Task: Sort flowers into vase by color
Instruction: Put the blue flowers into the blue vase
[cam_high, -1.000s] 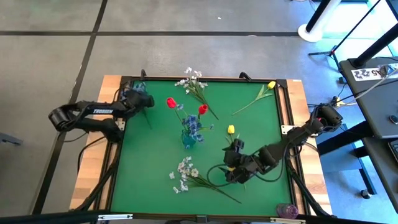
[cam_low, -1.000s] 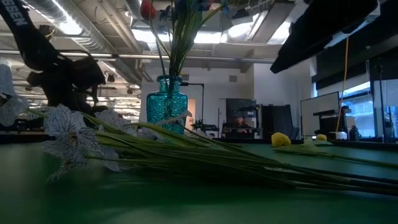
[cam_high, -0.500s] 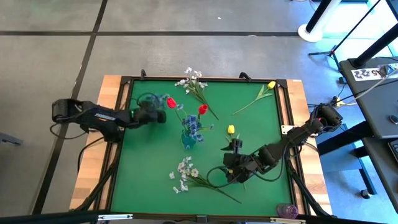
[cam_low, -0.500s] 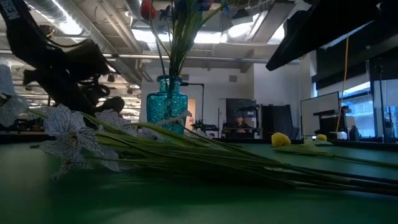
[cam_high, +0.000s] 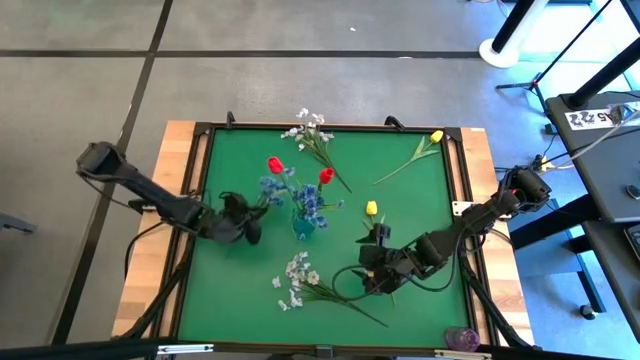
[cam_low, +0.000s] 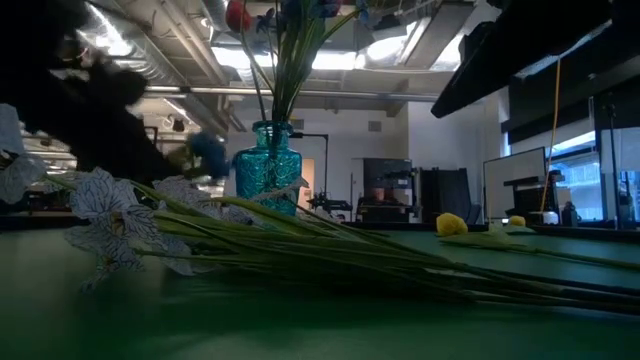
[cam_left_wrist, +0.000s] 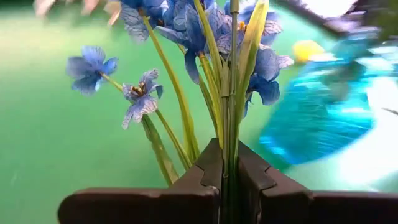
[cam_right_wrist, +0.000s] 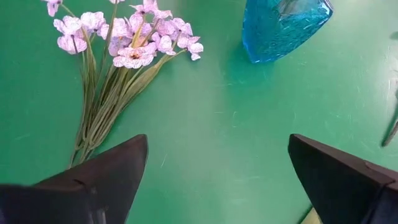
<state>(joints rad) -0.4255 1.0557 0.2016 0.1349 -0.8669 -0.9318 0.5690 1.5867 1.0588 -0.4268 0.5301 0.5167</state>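
Observation:
A teal glass vase (cam_high: 303, 224) stands mid-table with blue sprays and red tulips (cam_high: 325, 176) in it. Just left of it my left gripper (cam_high: 255, 205) is shut on a blue spray (cam_high: 272, 188), whose blossoms (cam_left_wrist: 186, 25) reach toward the vase (cam_left_wrist: 323, 106). My right gripper (cam_high: 375, 268) hovers open at the near right, above the stems of a white spray (cam_right_wrist: 124, 50) that lies flat. On the cloth also lie another white spray (cam_high: 312, 130), a yellow tulip (cam_high: 371, 208) and a second yellow tulip (cam_high: 435, 137). My left gripper pinches the blue spray's bundled green stems (cam_left_wrist: 227, 146) between its two fingers, below the blossoms. It comes in from the table's left, slanting toward the near right, and the stems run on forward from between the fingers. The blossoms (cam_low: 208, 150) ride above the cloth.
The green cloth (cam_high: 230, 290) lies in a raised dark frame with wooden borders (cam_high: 150, 290). The near white spray's long stems (cam_low: 400, 265) stretch across the front of the low view. A small purple object (cam_high: 462, 338) sits at the near right corner.
My left gripper has taken hold of the blue spray near the far left corner. It has carried the spray toward the near edge and rightward, up beside the vase. The right arm has kept still.

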